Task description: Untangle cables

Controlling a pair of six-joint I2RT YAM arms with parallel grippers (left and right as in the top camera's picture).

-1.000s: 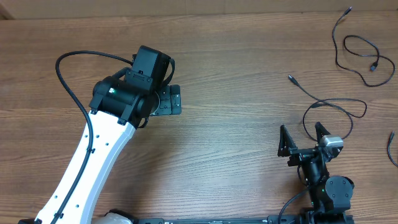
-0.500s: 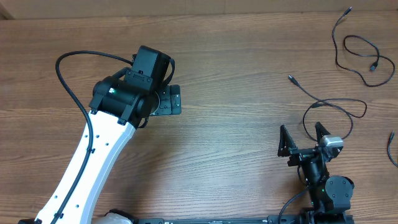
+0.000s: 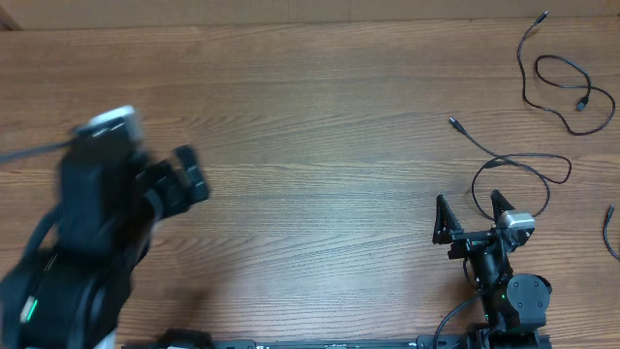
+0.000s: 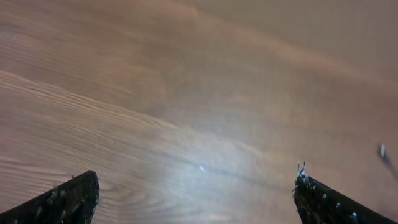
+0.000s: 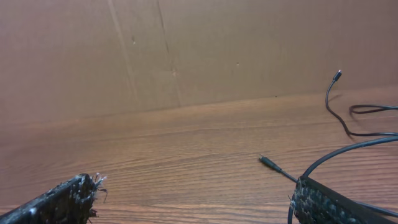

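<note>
Here: left gripper [image 4: 196,182], right gripper [image 5: 196,183] spread, empty; cables [image 3: 528,156] far right.

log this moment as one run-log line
left gripper: open, empty, arm blurred | right gripper: open, empty, beside cables | cables: none gripped, loose on table, right side

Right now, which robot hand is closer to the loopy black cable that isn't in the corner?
Right. The right gripper sits open just below the looped cable, whose loop reaches right by its fingers. The left gripper is far across the table, on the opposite side.
</note>
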